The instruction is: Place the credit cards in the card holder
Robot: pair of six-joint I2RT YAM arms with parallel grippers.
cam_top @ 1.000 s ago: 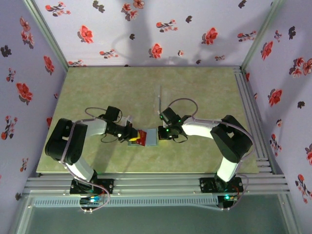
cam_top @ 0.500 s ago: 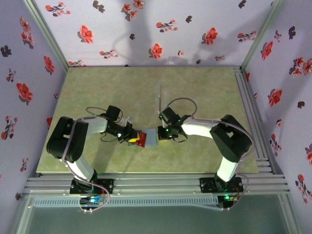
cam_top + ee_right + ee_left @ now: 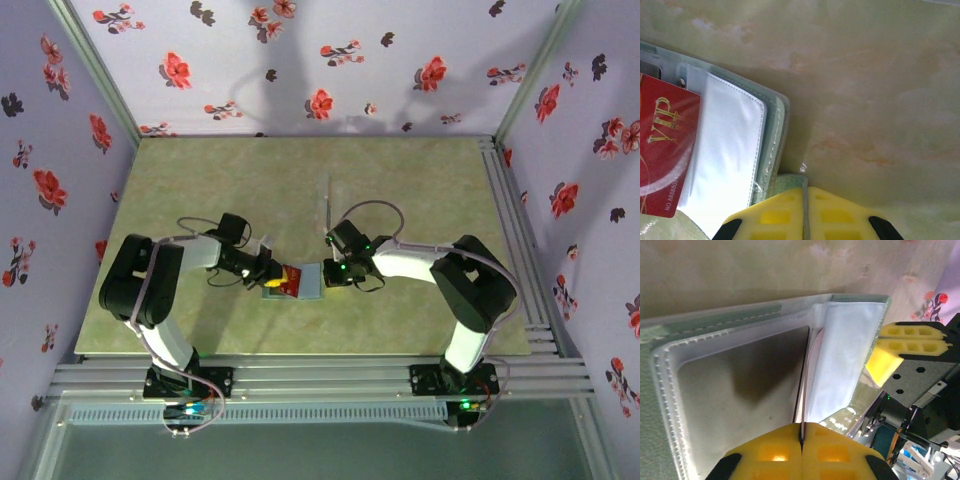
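Pale lilac walls printed with red and dark flowers enclose a mottled green-beige tabletop on three sides. Ribbed silver aluminium rails border its near and right edges. Soft light leaves faint shadows on the back wall.

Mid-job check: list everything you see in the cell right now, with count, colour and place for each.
card holder: one, grey-teal with clear pockets, lying open mid-table between the two tools
credit card: one, red with gold VIP lettering, over the card holder's pockets, pinched by the left tool
table: one, mottled green-beige, under everything
walls: three, pale purple with red flowers, around the table
left tool: one, yellow, shut on the credit card
right tool: one, yellow, shut on the card holder's edge
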